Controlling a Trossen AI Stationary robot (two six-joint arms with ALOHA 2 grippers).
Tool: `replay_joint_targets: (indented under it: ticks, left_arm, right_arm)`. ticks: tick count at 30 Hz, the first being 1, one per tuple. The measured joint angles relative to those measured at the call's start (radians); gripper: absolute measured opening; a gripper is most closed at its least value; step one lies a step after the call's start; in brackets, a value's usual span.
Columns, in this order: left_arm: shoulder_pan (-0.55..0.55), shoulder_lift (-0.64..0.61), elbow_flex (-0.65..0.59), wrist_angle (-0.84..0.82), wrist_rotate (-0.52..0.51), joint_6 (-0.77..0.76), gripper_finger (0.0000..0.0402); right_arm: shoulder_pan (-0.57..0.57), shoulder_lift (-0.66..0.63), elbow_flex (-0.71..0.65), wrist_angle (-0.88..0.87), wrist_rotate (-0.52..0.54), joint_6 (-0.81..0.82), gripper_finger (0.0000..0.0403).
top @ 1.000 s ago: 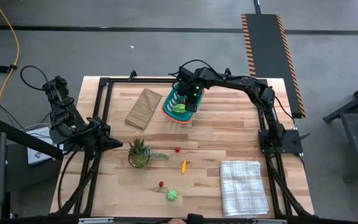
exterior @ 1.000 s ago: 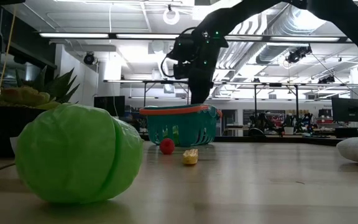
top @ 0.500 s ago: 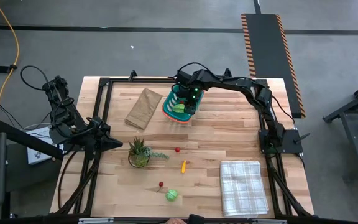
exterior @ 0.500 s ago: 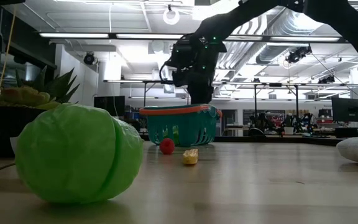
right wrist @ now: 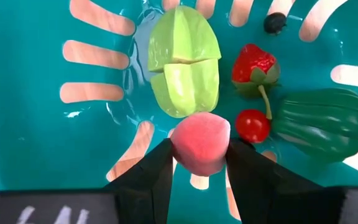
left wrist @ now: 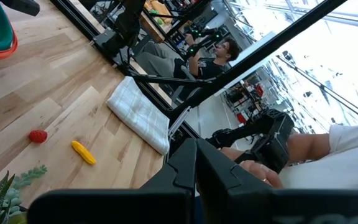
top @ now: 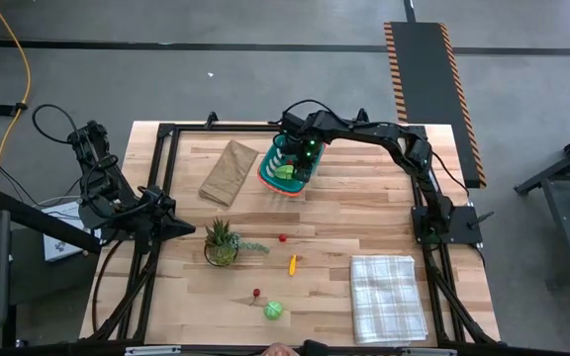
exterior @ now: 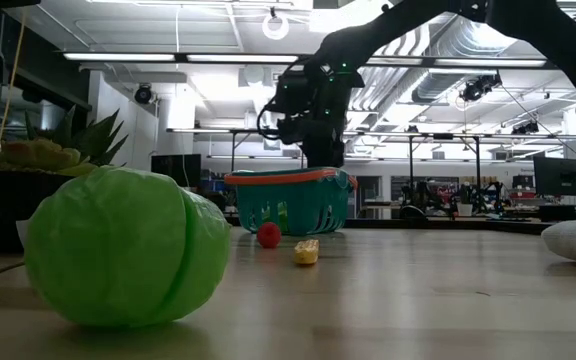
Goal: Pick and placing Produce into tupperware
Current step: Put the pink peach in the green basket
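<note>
The teal basket with an orange-red rim (top: pixel 283 166) stands at the table's far middle, also in the low view (exterior: pixel 288 203). Inside it lie a light green piece (right wrist: pixel 184 62), a strawberry (right wrist: pixel 253 65), a cherry (right wrist: pixel 252 124) and a dark green pepper (right wrist: pixel 325 121). My right gripper (right wrist: pixel 201 154) reaches down into the basket (top: pixel 305 156), shut on a pink round piece (right wrist: pixel 201 140). On the table remain a red piece (top: pixel 282 237), a yellow-orange piece (top: pixel 292 264), another red piece (top: pixel 256 293) and a green cabbage (top: pixel 274 311). My left gripper (left wrist: pixel 196 163) waits shut at the left edge. My right gripper pinches the pink round piece between its two fingers (right wrist: pixel 151 177), one on each side of its lower half (right wrist: pixel 201 163). The fingers come from above, pointing down into the basket. The piece hangs over the basket's slotted floor (right wrist: pixel 36 124); whether it touches the floor I cannot tell.
A brown paper bag (top: pixel 229 170) lies left of the basket. The spiky potted plant (top: pixel 222 242) stands at centre left. A checked cloth (top: pixel 388 297) lies at the near right. A black frame runs along the table's edges. People show beyond the table (left wrist: pixel 219 53).
My right gripper has sunk a little toward the basket and barely shifted sideways, its wrist tipping. The basket and the pieces on the table have stayed where they were.
</note>
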Motion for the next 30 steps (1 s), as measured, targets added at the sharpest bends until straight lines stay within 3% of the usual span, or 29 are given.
replay_joint_targets:
  ticks: [17, 30]
  left_arm:
    - [0.0, 0.0, 0.0, 0.0, 0.0, 0.0, 0.0001]
    - [0.0, 0.0, 0.0, 0.0, 0.0, 0.0, 0.0001]
  right_arm:
    - [-0.002, 0.0, 0.0, -0.001, -0.002, 0.216, 0.0124]
    - [0.0, 0.0, 0.0, -0.001, -0.001, 0.223, 0.0124]
